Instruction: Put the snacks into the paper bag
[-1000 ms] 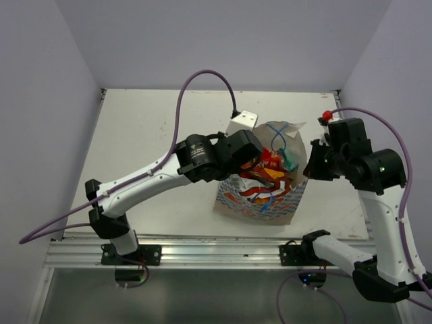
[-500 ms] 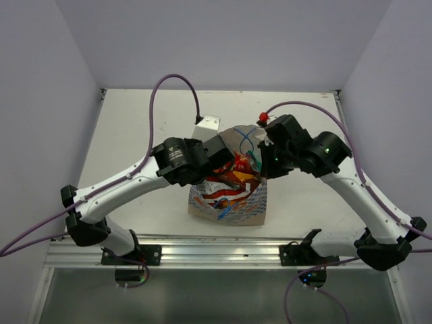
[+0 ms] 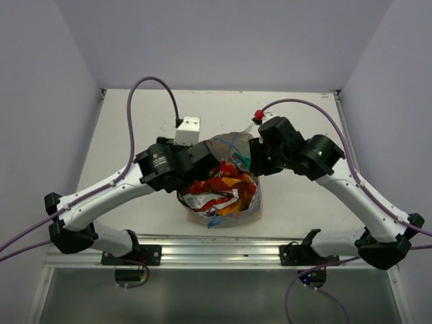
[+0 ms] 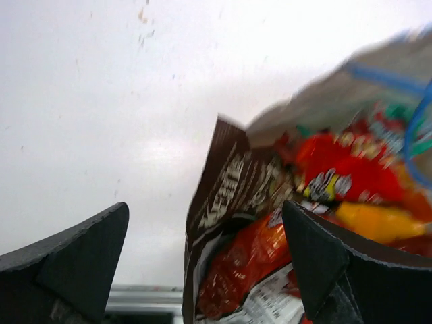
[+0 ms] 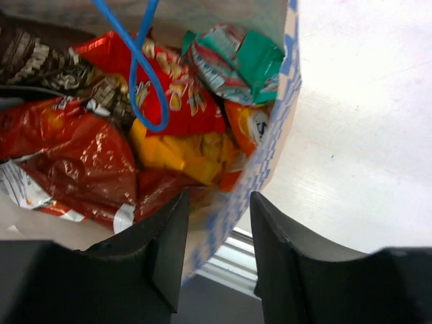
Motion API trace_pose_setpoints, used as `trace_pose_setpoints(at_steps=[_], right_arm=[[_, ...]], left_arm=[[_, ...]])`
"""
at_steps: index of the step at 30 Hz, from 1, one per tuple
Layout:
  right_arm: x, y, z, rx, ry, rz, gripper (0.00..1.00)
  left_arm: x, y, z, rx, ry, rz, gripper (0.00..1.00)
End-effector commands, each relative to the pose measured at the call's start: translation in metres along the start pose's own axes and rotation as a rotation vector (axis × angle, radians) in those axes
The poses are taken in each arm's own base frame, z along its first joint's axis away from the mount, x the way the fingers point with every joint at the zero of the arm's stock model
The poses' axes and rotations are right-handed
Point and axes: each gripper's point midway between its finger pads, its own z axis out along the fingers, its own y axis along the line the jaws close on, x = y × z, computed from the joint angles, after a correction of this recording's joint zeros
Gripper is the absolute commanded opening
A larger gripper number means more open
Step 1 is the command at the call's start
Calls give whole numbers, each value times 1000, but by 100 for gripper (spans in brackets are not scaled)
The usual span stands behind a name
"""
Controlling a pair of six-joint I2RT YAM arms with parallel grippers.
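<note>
- Two grippers meet at one paper bag (image 3: 251, 206), which stands at the near centre of the table (image 3: 135, 128). Its mouth faces up, towards the overhead camera.
- All snacks (image 3: 219, 192) in view lie inside the bag. Red packets (image 5: 81, 155), an orange-yellow packet (image 5: 175, 152) and a teal packet (image 5: 236, 61) sit below the blue cord handle (image 5: 142, 67). No packet shows on the bare table.
- Left gripper (image 4: 206, 206): spread wide and holding nothing. It is at the bag's left rim, and the brown packet (image 4: 223, 189) stands up between its fingers, nearer the right-hand one.
- Right gripper (image 5: 219, 196): fingers close together, one inside and one outside the bag's right wall. They do not pinch the paper.
- Deciding relation: the bag lies between the tools, right of the left gripper and left of the right one. The right arm is the more closely engaged.
- Judgement: loading appears essentially done. Any next move depends on the right wall's place between those fingers, and a sideways pull could tip the bag.
</note>
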Motion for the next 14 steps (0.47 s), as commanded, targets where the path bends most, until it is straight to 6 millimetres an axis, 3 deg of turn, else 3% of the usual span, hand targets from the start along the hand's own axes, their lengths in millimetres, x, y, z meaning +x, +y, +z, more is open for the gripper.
trace_pose_setpoints(at_steps=[1, 5, 6, 10, 11, 12, 14], right_arm=[[-29, -13, -31, 34, -172, 36, 48], [-48, -39, -76, 147, -269, 83, 58], [-41, -50, -83, 192, -251, 79, 58], [-33, -85, -111, 334, -297, 115, 58], [-27, -101, -116, 411, -298, 114, 58], [-24, -108, -120, 448, -299, 116, 59], [-22, -122, -129, 524, -299, 114, 66]], left_arm=[[-82, 22, -43, 41, -233, -213, 100], [-150, 50, -90, 67, -414, -311, 100], [-167, 56, -101, 81, -469, -362, 100], [-192, 82, -121, 58, -583, -354, 100], [-189, 81, -116, 38, -588, -329, 100], [-197, 91, -125, 46, -629, -386, 100], [-200, 101, -127, 13, -666, -326, 100]])
